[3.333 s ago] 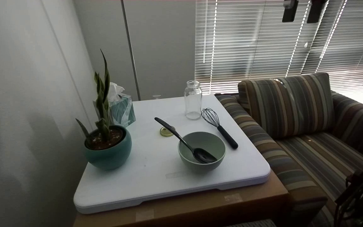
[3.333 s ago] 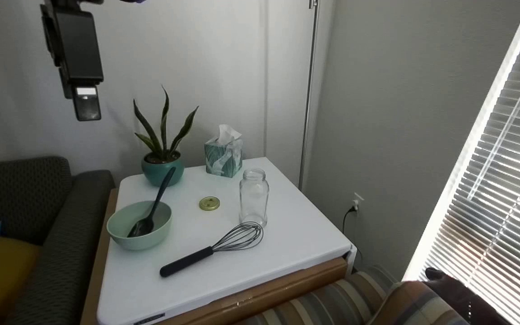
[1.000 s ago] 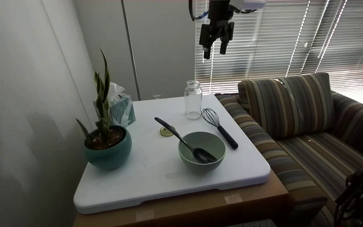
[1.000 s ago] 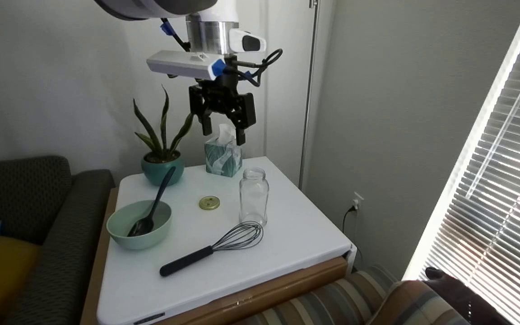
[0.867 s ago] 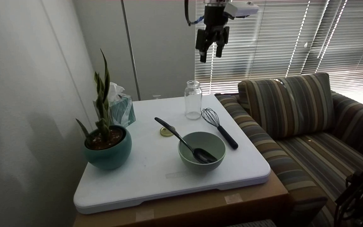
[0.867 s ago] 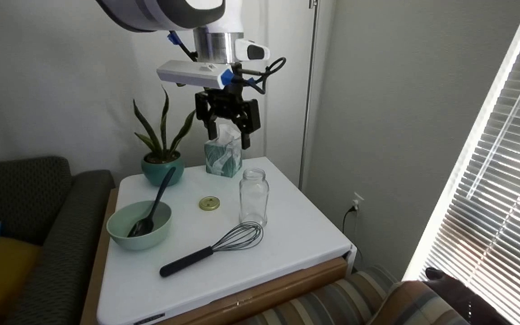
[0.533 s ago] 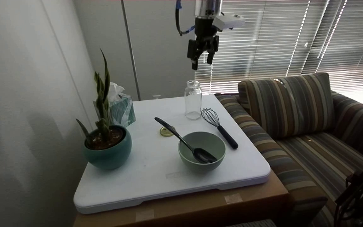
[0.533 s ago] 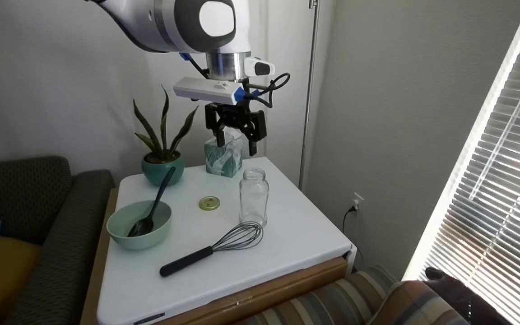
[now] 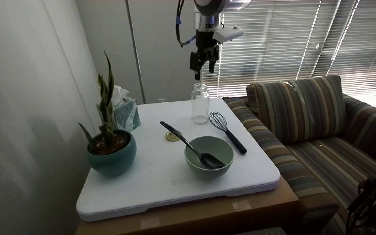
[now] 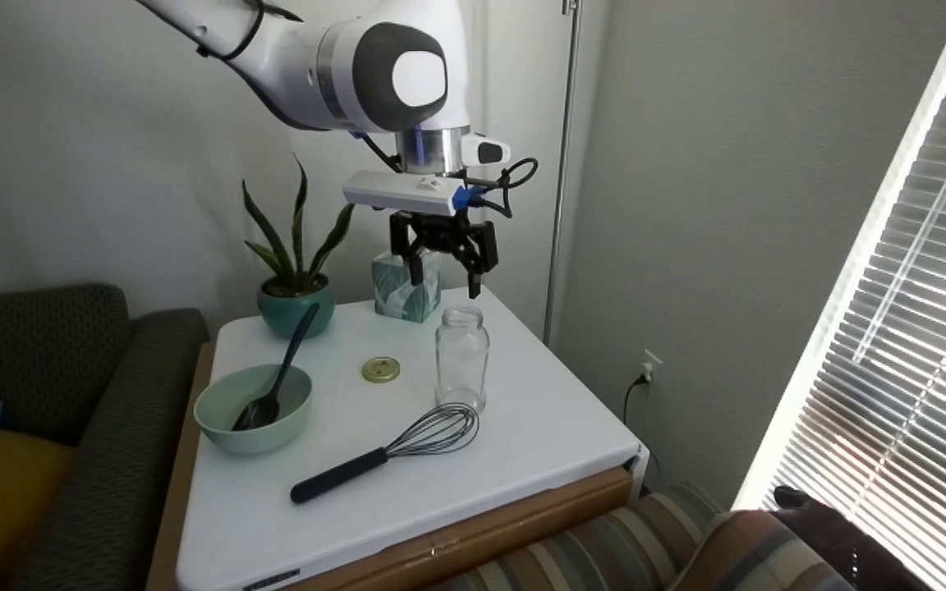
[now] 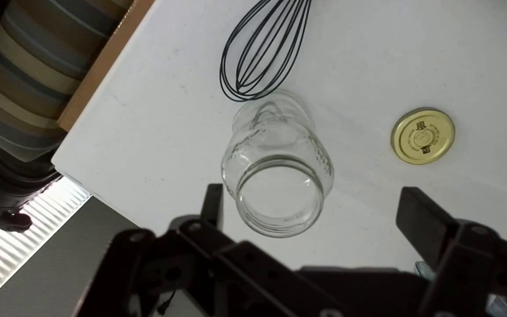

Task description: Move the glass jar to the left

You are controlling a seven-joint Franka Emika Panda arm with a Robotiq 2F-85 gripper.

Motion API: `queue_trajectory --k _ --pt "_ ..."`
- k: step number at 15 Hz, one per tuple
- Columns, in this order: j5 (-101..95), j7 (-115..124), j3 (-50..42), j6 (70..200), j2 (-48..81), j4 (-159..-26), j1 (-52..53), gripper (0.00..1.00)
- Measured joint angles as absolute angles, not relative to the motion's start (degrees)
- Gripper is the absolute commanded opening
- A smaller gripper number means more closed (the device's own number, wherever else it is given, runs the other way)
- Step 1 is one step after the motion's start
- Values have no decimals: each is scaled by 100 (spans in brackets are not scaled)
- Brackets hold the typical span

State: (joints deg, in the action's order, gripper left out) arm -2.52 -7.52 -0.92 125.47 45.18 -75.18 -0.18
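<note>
The glass jar (image 9: 200, 106) is clear, lidless and stands upright near the far right of the white table top in an exterior view. It also stands there in an exterior view (image 10: 462, 365), just behind the whisk. My gripper (image 10: 445, 285) is open and empty, pointing down above the jar's mouth and apart from it; it shows so too in an exterior view (image 9: 204, 73). In the wrist view the jar (image 11: 277, 136) shows between the fingertips of my gripper (image 11: 313, 196), nearer the left finger (image 11: 212, 204). Nothing touches the pads.
A black whisk (image 10: 342, 474) lies next to the jar's base. A gold lid (image 11: 423, 136) lies flat nearby. A grey-green bowl (image 9: 191, 163) holds a black spoon (image 9: 182, 138). A teal plant pot (image 9: 112, 160) and a tissue box (image 10: 395, 287) stand along the wall side. A striped armchair (image 9: 305, 111) adjoins the table.
My arm came into view from above and has moved down toward the jar, leftward in one exterior view and rightward in the other. The gripper stays open. The jar and other objects have not moved.
</note>
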Motion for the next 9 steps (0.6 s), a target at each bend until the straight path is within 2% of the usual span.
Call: queue_trajectory --k 9 --pt "-229 -1094 107 12532 4947 -7256 -56 100"
